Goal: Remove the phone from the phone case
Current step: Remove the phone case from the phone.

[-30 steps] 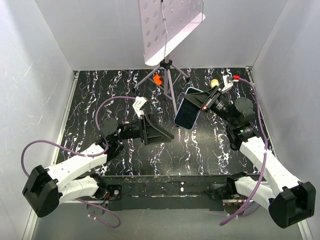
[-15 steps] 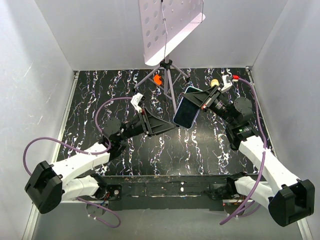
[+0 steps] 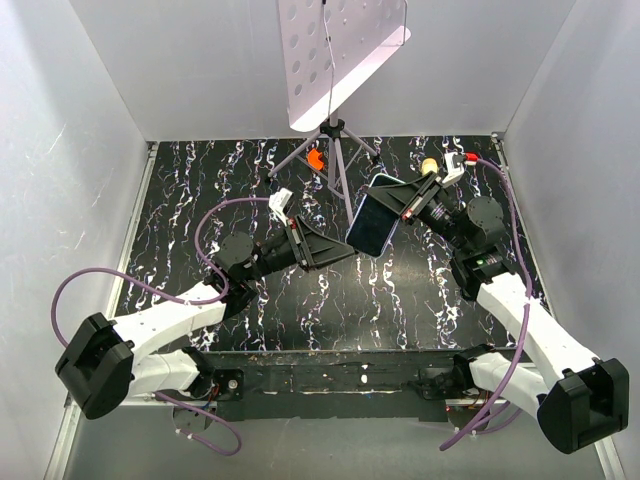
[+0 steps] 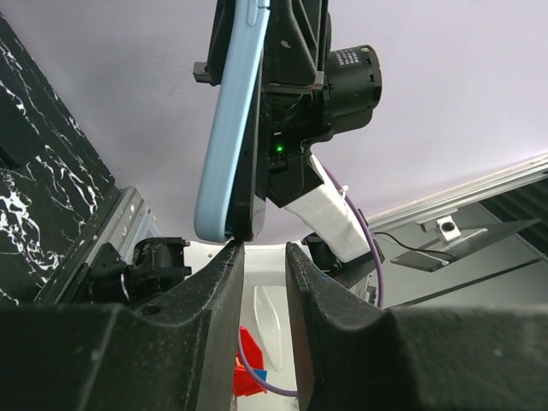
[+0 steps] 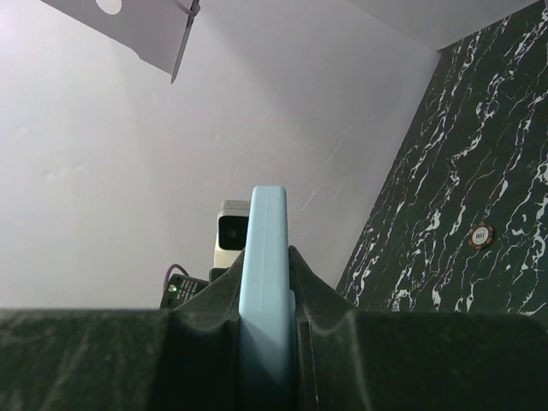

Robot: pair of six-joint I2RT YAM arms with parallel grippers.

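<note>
Right gripper (image 3: 404,203) clamps phone case (image 4: 228,120), phone (image 3: 371,226) inside; left gripper (image 4: 262,257), narrowly parted and empty, should next pinch phone's lower end.

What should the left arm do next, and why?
Probably ease the left gripper forward until its open jaws straddle the phone's free end. The right gripper clamps the case, and that end sits just beyond the left fingertips.
</note>
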